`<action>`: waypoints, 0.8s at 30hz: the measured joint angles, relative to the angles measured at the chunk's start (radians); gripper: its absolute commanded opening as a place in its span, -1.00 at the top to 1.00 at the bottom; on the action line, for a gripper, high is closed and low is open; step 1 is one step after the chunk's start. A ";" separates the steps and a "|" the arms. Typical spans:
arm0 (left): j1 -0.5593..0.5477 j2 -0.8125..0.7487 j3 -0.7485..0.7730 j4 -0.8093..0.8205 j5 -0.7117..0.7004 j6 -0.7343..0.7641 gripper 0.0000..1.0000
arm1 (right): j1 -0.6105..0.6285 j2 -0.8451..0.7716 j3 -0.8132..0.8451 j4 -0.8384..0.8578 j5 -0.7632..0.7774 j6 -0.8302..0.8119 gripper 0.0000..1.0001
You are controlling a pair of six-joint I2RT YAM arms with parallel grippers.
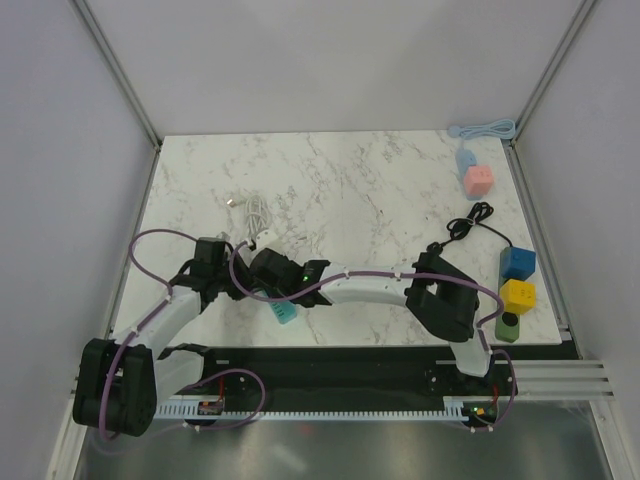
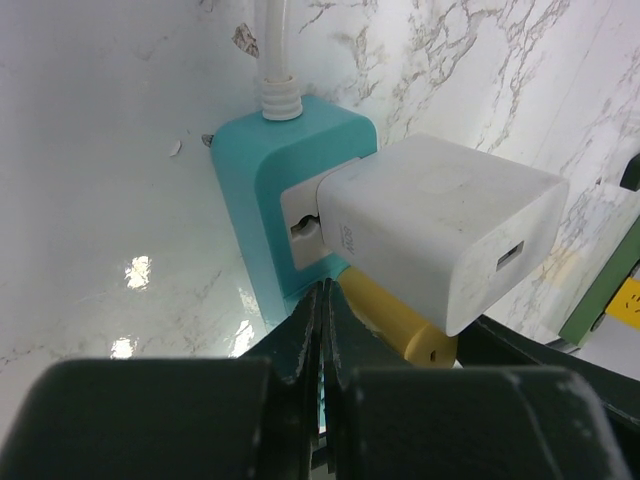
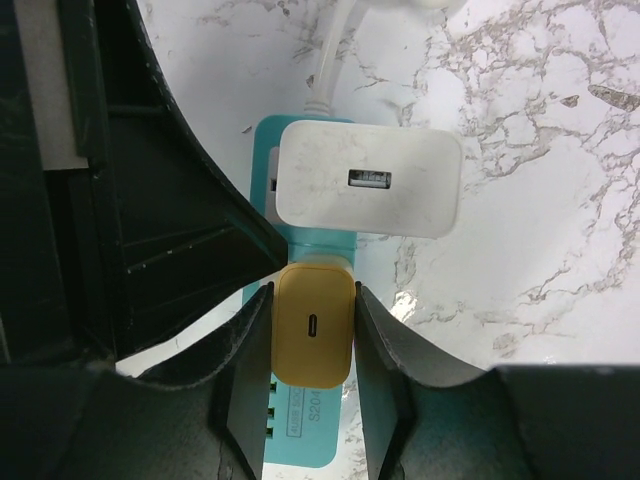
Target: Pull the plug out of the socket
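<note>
A teal socket strip (image 2: 245,170) lies on the marble table with a white charger (image 2: 440,230) and a yellow plug (image 2: 395,320) plugged into it. In the right wrist view my right gripper (image 3: 313,325) is shut on the yellow plug (image 3: 313,300), one finger on each side, just below the white charger (image 3: 370,180). My left gripper (image 2: 325,292) is shut, its tips against the strip's edge beside the yellow plug. In the top view both grippers meet over the strip (image 1: 284,313) at the front left.
A coiled white cable (image 1: 255,212) lies behind the strip. At the right edge are a pink cube (image 1: 478,180), a blue cube (image 1: 518,263), a yellow cube (image 1: 517,296), a green piece (image 1: 507,327) and a black cable (image 1: 468,222).
</note>
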 measured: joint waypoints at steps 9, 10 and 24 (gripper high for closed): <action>0.000 0.010 0.005 -0.002 0.001 -0.007 0.96 | 0.019 0.023 0.047 -0.056 0.052 0.007 1.00; 0.000 0.011 0.006 -0.002 0.001 -0.008 0.95 | 0.021 0.026 0.053 -0.064 0.059 0.011 1.00; 0.000 0.027 0.017 -0.010 0.003 -0.009 0.95 | 0.035 0.028 0.072 -0.096 0.116 0.056 1.00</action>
